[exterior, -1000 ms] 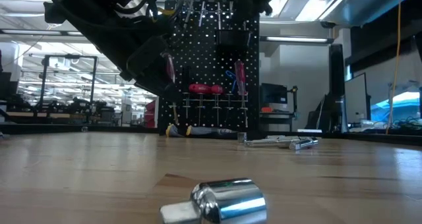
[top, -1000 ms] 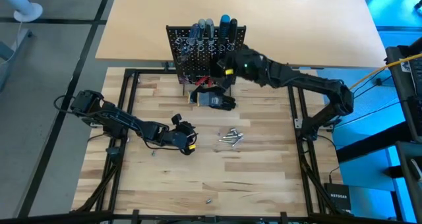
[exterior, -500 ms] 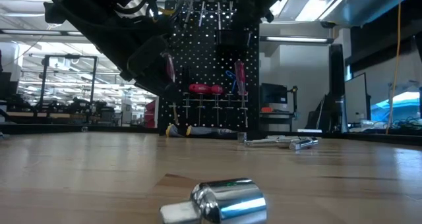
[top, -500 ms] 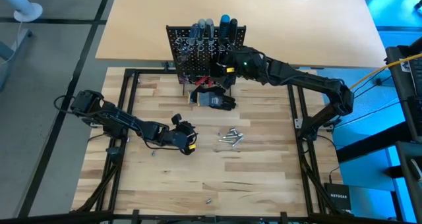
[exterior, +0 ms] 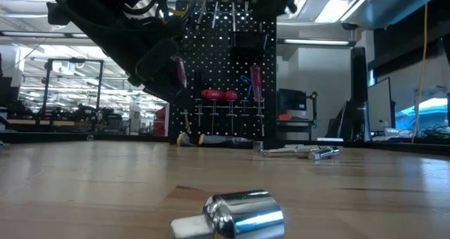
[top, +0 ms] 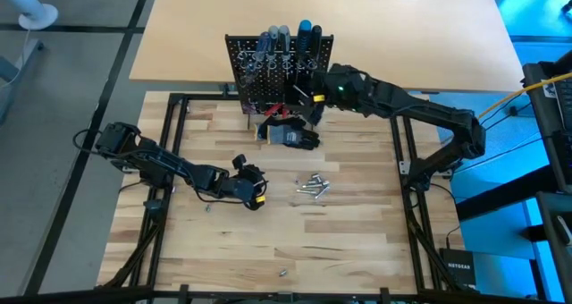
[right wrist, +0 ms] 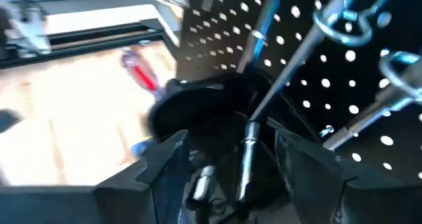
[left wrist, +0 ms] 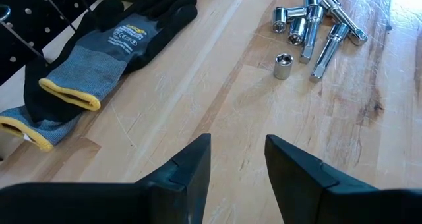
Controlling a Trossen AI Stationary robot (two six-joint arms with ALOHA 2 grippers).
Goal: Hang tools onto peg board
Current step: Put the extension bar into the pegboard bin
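Observation:
The black peg board (top: pixel 277 67) stands upright at the table's far side, with several screwdrivers (top: pixel 286 38) hanging in its ring holders, handles up. My right gripper (right wrist: pixel 227 168) is open at the board's right part. Its fingers stand on either side of the black bin (right wrist: pixel 211 118), where a silver-shafted tool (right wrist: pixel 247 155) sits untouched. My left gripper (left wrist: pixel 237 161) is open over bare wood at the table's middle left (top: pixel 255 192), with nothing between its fingers. A cluster of shiny silver metal pieces (top: pixel 313 188) lies on the table to its right.
A pair of grey-black gloves with yellow cuffs (top: pixel 290 134) lies in front of the peg board. One silver piece (exterior: pixel 242 212) lies alone near the table's front edge. A black frame (top: pixel 170 143) borders the wooden top. Bare wood lies between the silver pieces and the front edge.
My right gripper has drawn back a little from the peg board toward the table's right edge. The left arm and the things on the table have kept still.

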